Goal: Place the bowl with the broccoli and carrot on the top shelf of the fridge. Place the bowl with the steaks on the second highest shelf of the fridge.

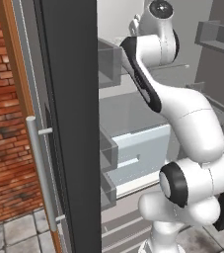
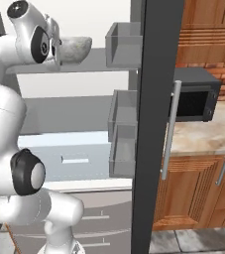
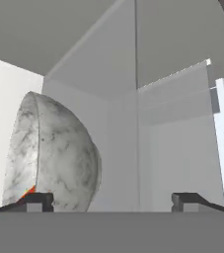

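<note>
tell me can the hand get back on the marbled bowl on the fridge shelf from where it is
Probably yes. The hand is open right at the marbled bowl, which sits on the top shelf of the fridge. In the hand view, the bowl lies against the left fingertip, with nothing between them.

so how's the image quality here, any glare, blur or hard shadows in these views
Right base view: flat, even rendered light, no glare, with the bowl sharp on the fridge's top shelf. Left base view: equally even, the dark fridge door showing no reflection. Hand view: the bowl looms large and softly shaded, the open gripper crisp.
</note>
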